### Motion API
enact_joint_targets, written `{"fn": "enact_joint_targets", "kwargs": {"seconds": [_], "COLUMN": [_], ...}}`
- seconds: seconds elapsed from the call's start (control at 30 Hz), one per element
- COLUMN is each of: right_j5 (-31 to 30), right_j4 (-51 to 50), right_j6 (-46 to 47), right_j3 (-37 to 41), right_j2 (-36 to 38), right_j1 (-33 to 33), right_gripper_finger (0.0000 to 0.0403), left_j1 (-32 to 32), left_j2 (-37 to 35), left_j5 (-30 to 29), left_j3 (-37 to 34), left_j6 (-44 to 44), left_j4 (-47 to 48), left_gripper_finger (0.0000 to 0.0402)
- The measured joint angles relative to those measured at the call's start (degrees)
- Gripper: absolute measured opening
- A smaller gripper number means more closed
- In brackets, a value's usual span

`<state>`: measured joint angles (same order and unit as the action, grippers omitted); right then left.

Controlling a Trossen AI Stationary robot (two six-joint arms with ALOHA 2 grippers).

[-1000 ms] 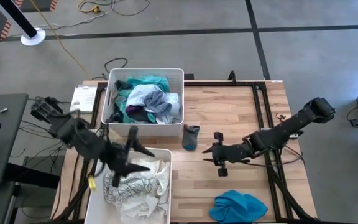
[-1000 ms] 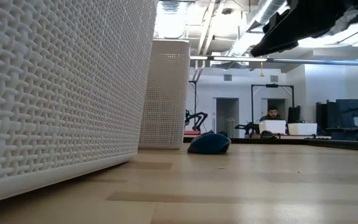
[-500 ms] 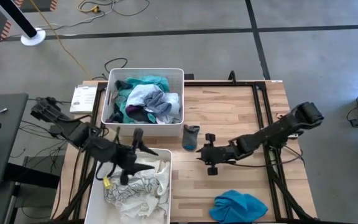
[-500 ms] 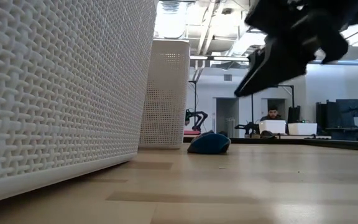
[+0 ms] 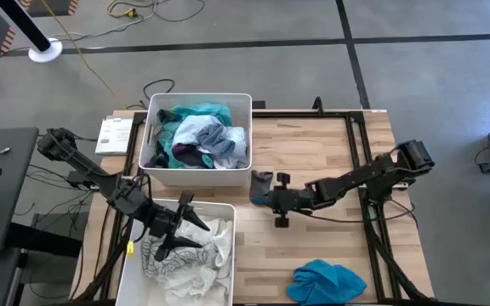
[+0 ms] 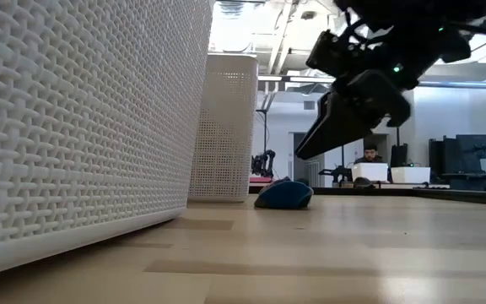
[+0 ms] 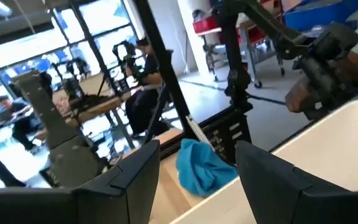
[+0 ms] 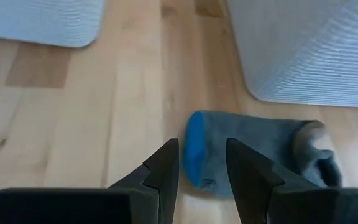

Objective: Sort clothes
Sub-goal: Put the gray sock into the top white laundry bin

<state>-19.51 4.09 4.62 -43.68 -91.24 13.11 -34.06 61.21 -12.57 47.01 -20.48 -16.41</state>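
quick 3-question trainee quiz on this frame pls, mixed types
1. True or false: the right hand is shut on the grey sock.
2. Where does the bright blue garment lie? A) in the far bin B) on the bare table C) in the near bin
3. Fill in: the left hand hangs over the ___ bin.

Key: 1 false, its fingers stand apart and short of the sock. 2 B. 3 near.
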Motion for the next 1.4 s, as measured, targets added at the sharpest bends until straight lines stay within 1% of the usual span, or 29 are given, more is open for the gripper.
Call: {"fn": "enact_joint_targets", "kwargs": {"seconds": [0.2, 0.33, 0.4, 0.53, 0.7, 0.83, 0.93, 1.1, 1.2, 1.33, 1.4], "right_j5": [0.04, 0.05, 0.13, 1.7, 1.66, 1.65, 1.66, 1.66, 1.64, 1.16, 1.11], "right_j4": [0.92, 2.03, 2.96, 6.57, 9.67, 10.3, 10.22, 10.22, 10.08, 9.98, 10.07], "right_j6": [0.15, 0.0, -0.04, -0.19, 0.08, 1.32, 1.36, 0.04, -0.11, -0.65, -0.61], "right_j3": [0.02, 0.02, 0.02, 0.02, 0.02, -0.07, -0.09, -0.09, -0.09, -0.09, -0.09], "right_j2": [0.02, -0.51, -1.47, -5.58, -10.66, -12.98, -13.07, -12.94, -13.0, -13.0, -13.0], "right_j1": [-1.69, -1.62, -1.62, -2.03, -2.96, -3.96, -4.2, -4.22, -4.29, -4.43, -4.78], "right_gripper_finger": [0.0146, 0.0146, 0.0146, 0.0146, 0.0146, 0.0146, 0.0143, 0.0114, 0.0081, 0.0026, 0.001], "left_j1": [0.0, 0.0, 0.0, 0.0, 0.18, 0.16, 0.15, 0.15, 0.15, 0.17, 0.41], "left_j2": [0.01, 0.02, 0.12, 0.87, 1.9, 1.75, 1.83, 1.81, 1.81, 1.81, 1.81], "left_j5": [3.15, 6.66, 7.5, 7.62, 7.6, 7.6, 7.6, 7.55, 7.51, 7.42, 7.42], "left_j3": [-4.91, -5.16, -5.16, -5.18, -5.16, -5.16, -5.16, -5.16, -5.16, -5.16, -5.16], "left_j6": [-0.52, -0.51, -0.45, -0.44, -0.28, 0.19, 0.14, 0.14, 0.14, -0.11, -0.48], "left_j4": [-8.34, -9.84, -9.98, -9.83, -9.84, -9.99, -9.92, -9.6, -9.61, -9.61, -9.61], "left_gripper_finger": [0.0206, 0.0206, 0.0206, 0.0206, 0.0206, 0.0206, 0.0206, 0.0206, 0.0206, 0.0206, 0.0206]}}
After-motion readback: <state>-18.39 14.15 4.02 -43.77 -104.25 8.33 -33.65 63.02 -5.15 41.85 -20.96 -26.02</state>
